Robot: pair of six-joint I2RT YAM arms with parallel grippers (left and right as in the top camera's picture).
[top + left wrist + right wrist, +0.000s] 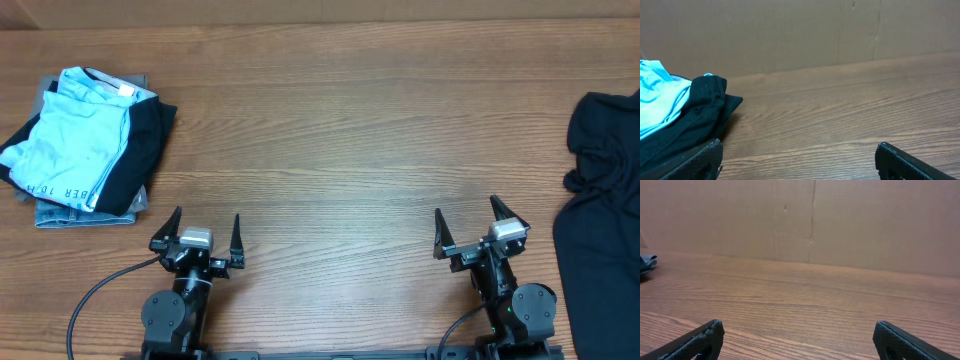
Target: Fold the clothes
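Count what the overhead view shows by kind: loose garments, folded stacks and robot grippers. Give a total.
Loose black T-shirt: 1
Folded stack of clothes: 1
Grippers, both open: 2 (left gripper, right gripper)
Total: 4

your black t-shirt (600, 200) lies rumpled at the right edge of the wooden table (340, 130), partly cut off. far left you have a stack: light blue folded garment (70, 140) over a grey-blue piece (85, 212). left gripper (207, 214) and right gripper (466, 206) sit at the near edge, fingers spread, touching no cloth.
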